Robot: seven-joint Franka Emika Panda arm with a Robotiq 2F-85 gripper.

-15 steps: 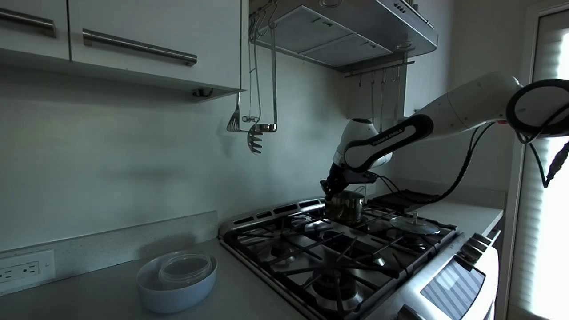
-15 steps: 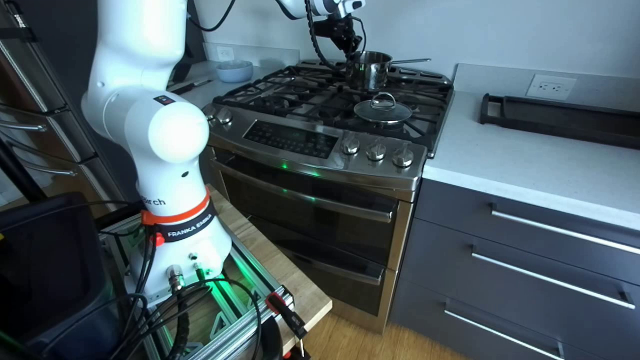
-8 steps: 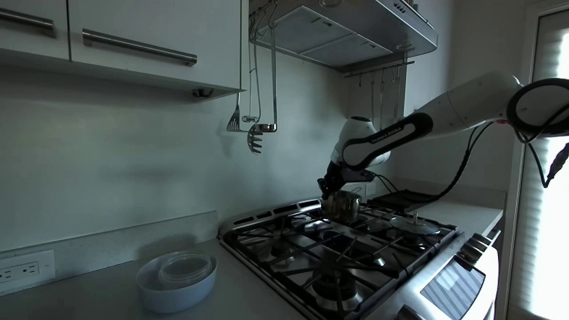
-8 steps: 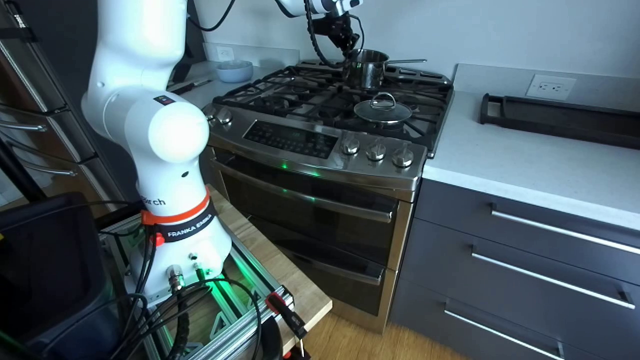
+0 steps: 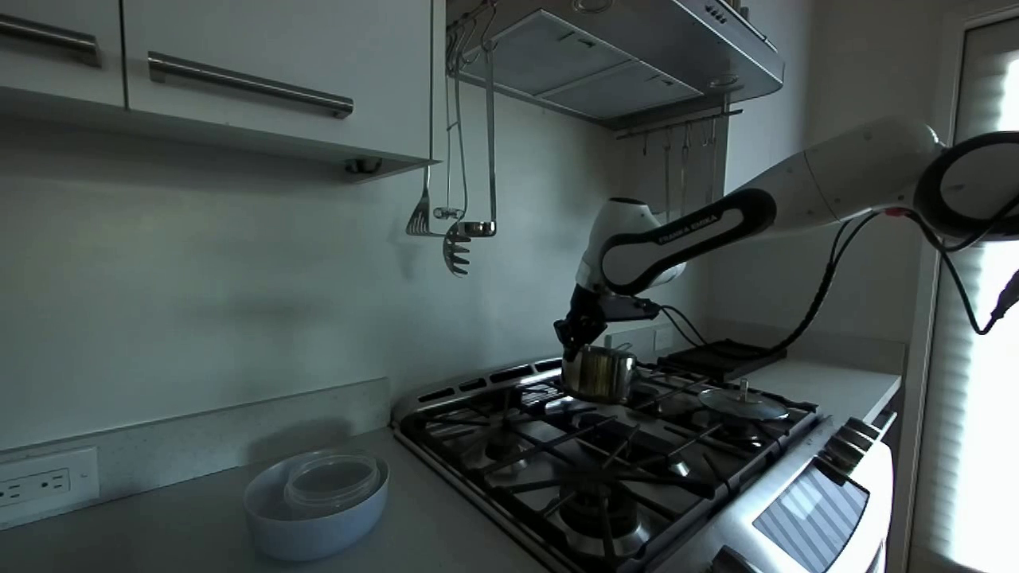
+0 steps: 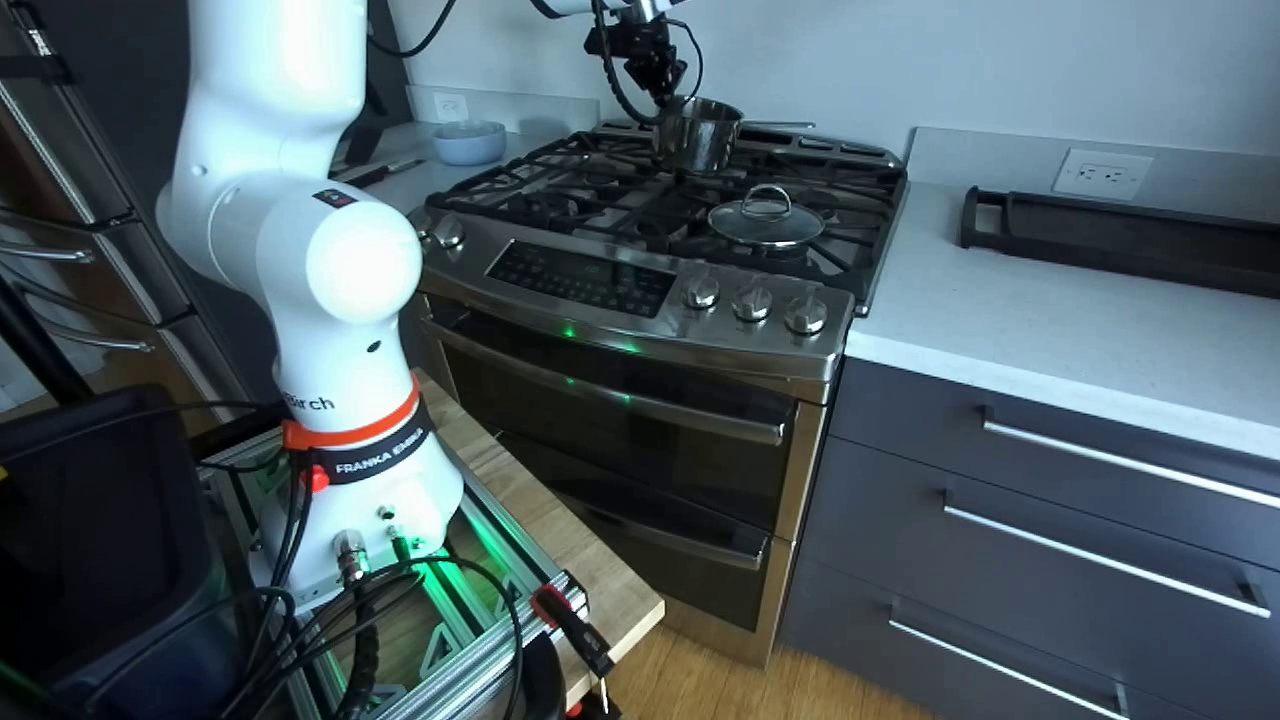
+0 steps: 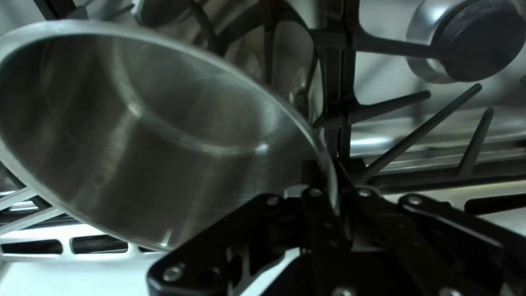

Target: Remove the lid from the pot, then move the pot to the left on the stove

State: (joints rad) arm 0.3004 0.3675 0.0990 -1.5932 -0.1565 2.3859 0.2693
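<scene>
Steel pot [image 6: 697, 142] gripped at its rim over the rear part of the stove [image 6: 455, 262]. The pot is a short, shiny grey cylinder, its mouth facing upward. In both exterior views the outer wall shows upright bands of reflection, pale beside dark; in an exterior view the wall [image 5: 599, 374] takes on a brownish, brassy tone. The wrist view looks down into the pot: the rim is a smooth, paler band, the inner wall is dull grey with broad streaks of light, and a bright curved line marks the meeting of wall and base. A slender handle [image 6: 780, 125] projects from the side away from the hand [image 7: 331, 181]. The hand is closed on the pot's wall, one black finger [image 7: 320, 211] inside the rim and its counterpart outside. The pot is roughly upright; whether its base touches the grates [image 7: 378, 43] or is just clear of them cannot be told. The lid [image 6: 766, 225] lies with its arched loop upward on the grates toward the front of the stove, near the pot but apart from it; it is a round, dark-centred disc with a bright metal edge. The stove is stainless steel, with black grates across its top, a dark display panel [image 6: 580, 278] and round knobs [image 6: 752, 302] along the front. Slotted vents [image 7: 98, 244] run along its back edge.
</scene>
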